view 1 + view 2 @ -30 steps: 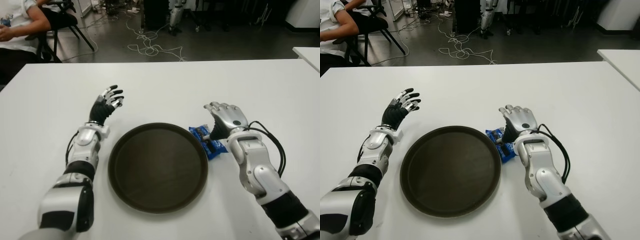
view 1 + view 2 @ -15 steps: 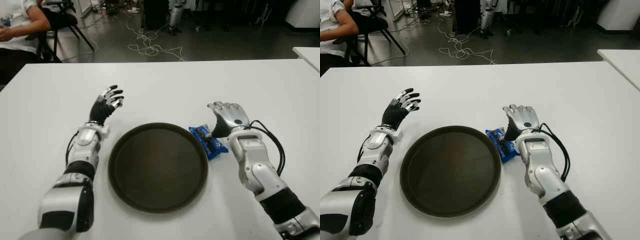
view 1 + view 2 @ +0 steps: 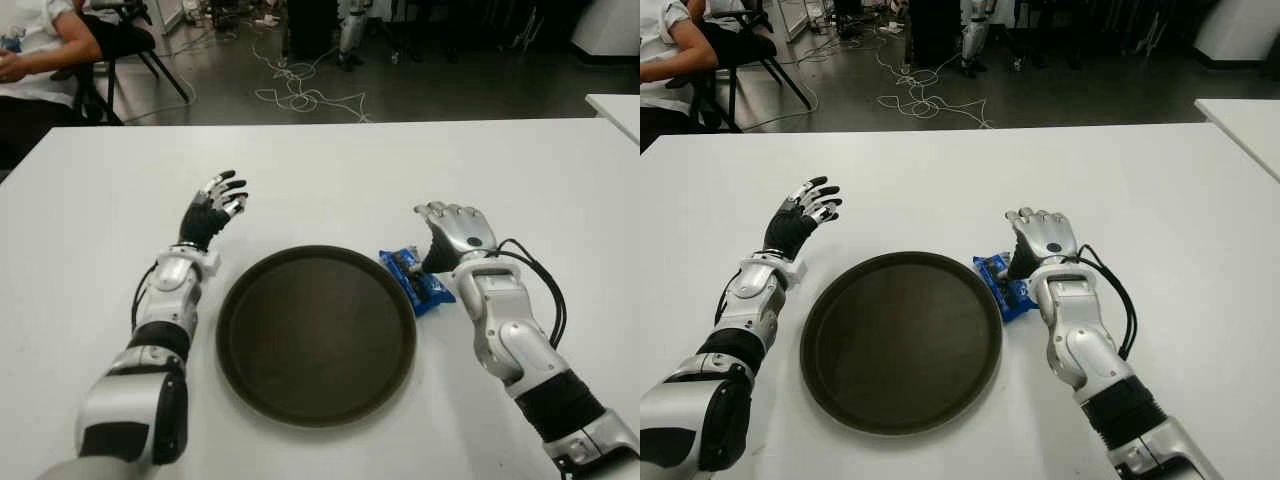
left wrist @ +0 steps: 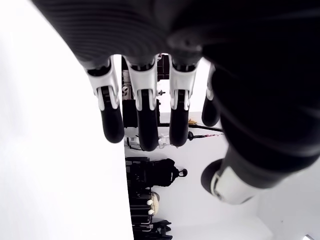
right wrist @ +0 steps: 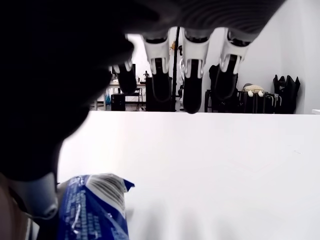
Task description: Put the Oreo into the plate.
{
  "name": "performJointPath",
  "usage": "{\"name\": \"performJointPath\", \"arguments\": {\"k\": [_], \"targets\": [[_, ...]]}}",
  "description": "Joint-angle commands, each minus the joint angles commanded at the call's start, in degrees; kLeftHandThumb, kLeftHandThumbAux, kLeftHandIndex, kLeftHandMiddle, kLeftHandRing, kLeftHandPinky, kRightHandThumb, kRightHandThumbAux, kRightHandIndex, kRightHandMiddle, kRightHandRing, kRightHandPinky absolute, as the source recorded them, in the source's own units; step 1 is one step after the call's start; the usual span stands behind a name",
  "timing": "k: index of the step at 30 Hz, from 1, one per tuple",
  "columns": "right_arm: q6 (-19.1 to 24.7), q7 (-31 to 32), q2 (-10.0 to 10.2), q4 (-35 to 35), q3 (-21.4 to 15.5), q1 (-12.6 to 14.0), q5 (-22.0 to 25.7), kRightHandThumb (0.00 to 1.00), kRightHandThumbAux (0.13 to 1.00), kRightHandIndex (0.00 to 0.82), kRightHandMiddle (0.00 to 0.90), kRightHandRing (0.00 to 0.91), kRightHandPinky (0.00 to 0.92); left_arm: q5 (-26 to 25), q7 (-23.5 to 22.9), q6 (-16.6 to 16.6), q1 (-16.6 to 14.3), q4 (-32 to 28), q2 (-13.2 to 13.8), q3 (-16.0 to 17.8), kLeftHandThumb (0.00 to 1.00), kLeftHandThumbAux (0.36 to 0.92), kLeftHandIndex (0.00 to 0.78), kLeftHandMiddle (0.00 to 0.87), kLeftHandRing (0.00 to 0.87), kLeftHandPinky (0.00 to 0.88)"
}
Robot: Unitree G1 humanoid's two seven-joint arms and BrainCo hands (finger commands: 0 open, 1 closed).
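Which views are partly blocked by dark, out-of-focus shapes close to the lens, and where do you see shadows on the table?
Right wrist view: the right hand fills the upper left as a dark blur, with the Oreo packet below. Left wrist view: the left hand looms dark and soft. Left eye view: the plate casts only a faint shadow on the table.

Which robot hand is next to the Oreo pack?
The right robot hand: it is open right beside the blue Oreo pack at the plate's right edge. The left robot hand is open across the plate, far from it.
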Motion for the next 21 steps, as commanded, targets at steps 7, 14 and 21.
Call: {"name": "performJointPath", "arguments": {"k": [7, 14, 21], "targets": [[-0.62, -1.0, -0.17, 0.3, -0.02, 0.2, 0.89, 0.0, 0.682, 0.138, 0.178, 0.19, 0.179, -0.19, 0.01, 0.14, -0.02, 0.0, -0.11, 0.1, 0.013, 0.748, 0.166, 0.228, 0.222, 0.241], [-1.3, -1.84, -0.26, 0.33, 0.19, 0.27, 1.72, 0.0, 0.688, 0.137, 0.174, 0.192, 0.199, -0.29, 0.28, 0.16, -0.02, -0.03, -0.27, 0.21, 0.005, 0.756, 0.161, 0.225, 0.219, 0.241], [-1.94, -1.91, -0.39, 1.03, 0.38, 0.15, 2.1, 0.0, 0.683, 0.14, 0.181, 0.199, 0.202, -0.44, 0.14, 0.07, -0.07, 0.05, -0.42, 0.33, 0.024, 0.754, 0.17, 0.232, 0.222, 0.248]]}}
